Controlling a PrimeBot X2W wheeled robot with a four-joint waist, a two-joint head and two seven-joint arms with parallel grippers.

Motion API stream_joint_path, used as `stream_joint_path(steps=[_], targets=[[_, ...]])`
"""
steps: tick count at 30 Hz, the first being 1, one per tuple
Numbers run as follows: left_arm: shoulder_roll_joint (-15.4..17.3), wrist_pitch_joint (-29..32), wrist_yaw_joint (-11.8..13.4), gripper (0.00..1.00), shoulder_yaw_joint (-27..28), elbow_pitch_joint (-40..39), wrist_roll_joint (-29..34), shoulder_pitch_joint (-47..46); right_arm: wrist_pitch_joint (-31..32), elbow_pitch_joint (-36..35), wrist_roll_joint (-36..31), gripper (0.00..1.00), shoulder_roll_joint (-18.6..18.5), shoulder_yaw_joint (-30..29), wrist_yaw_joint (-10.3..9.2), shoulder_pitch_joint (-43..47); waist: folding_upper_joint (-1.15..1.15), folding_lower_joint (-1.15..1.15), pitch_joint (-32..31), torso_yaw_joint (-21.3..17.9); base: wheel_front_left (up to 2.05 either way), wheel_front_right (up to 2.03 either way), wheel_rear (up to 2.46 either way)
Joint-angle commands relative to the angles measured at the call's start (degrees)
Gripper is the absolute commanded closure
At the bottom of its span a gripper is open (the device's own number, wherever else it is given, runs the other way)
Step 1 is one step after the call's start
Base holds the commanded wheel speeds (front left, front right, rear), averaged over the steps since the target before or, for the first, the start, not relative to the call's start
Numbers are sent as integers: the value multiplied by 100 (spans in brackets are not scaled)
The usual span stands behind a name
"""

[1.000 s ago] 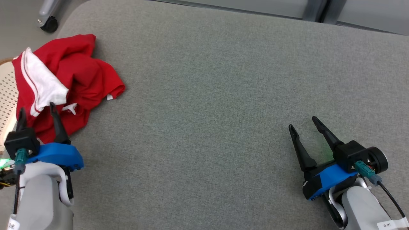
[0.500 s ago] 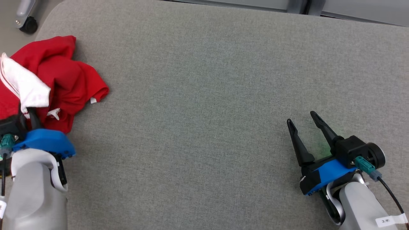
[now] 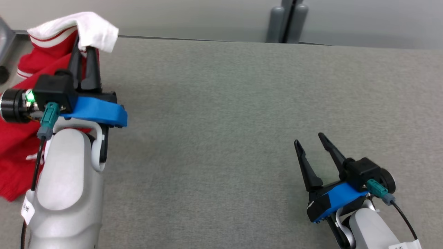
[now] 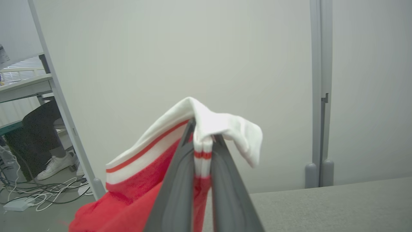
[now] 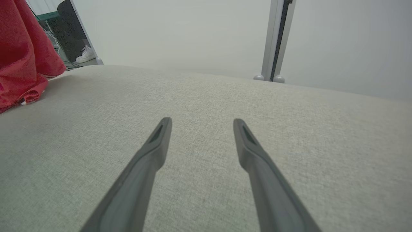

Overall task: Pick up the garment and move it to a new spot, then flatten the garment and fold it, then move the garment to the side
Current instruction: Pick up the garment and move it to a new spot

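While clamped on the red garment (image 3: pixel 17 152), left pincer (image 3: pixel 84 52) aloft; right pincer (image 3: pixel 309 138) spread over grey table (image 3: pixel 221 103).

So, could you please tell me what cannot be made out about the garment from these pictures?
1. Head view: the red and white fabric garment is partly behind the pale left forearm and runs off the left edge; its full outline is unknown.
2. Left wrist view: the left gripper has its fingers over the pinched cloth; how many layers they hold is unclear.
3. Right wrist view: the left edge cuts the garment off.
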Motion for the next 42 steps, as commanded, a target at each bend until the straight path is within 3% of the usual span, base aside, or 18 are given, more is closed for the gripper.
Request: stream_joint_path(steps=[1, 15, 21, 27, 28, 29, 34, 39, 42], targets=[[3, -16, -43, 100, -45, -43, -57, -111, -33, 24, 2, 0, 31, 10, 1, 91, 1, 1, -273, -357, 0, 0, 0], [-404, -17, -175, 100, -1163, 272, -583, 238, -30, 27, -1, 0, 170, -119, 1, 239, 1, 1, -273, -2418, 0, 0, 0], [-406, -16, -32, 100, -2059, 388, -1131, 268, -32, 42, 62, 0, 204, -123, 1, 205, 1, 1, -150, -2927, 0, 0, 0], [-398, -16, 193, 100, -2793, 509, -1412, 314, -33, -11, 85, 0, 230, -141, 1, 156, 1, 1, -66, -3040, 0, 0, 0], [-398, -16, 242, 54, -2872, 554, -1467, 349, -33, -21, 89, 0, 229, -167, 1, 156, 1, 1, -64, -3006, 0, 0, 0], [-397, -16, 290, 0, -2920, 641, -1510, 390, -32, -27, 90, 0, 234, -174, 1, 154, 1, 1, -62, -2965, 0, 0, 0], [-404, -16, 494, 0, -2947, 944, -1620, 494, -32, -51, 70, 0, 233, -246, 1, 155, 1, 1, -131, -2627, 0, 0, 0], [-392, -16, 686, 0, -2612, 951, -1544, 763, -32, -71, 22, 0, 235, -272, 1, 194, 1, 1, -264, -2276, 0, 0, 0], [-317, -15, 874, 0, -2068, 774, -1509, 1235, -33, -83, -22, 0, 231, -304, 1, 263, 1, 1, -446, -1936, 0, 0, 0]])
